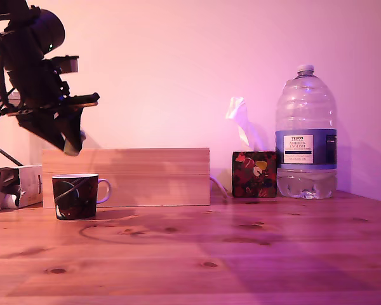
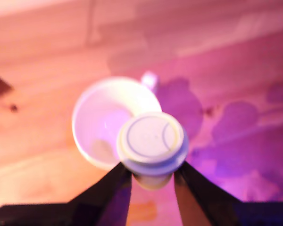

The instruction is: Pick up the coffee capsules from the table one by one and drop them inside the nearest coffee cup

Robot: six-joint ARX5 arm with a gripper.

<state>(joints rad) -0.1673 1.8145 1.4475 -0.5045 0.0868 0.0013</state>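
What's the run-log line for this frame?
phase: carry | pincer: shut on capsule | position: above coffee cup, clear of rim | capsule: not released | table: no other capsules seen

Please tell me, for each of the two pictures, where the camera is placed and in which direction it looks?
Exterior view: low at table height, facing the wall; shows the arm and gripper above the coffee cup.
Wrist view: on the wrist, looking down past the jaws onto the held capsule.
Shared: cup, table, gripper.

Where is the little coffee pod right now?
The coffee capsule is held in the gripper, up in the air above the coffee cup, at the exterior view's left, in front of the pale wooden box.
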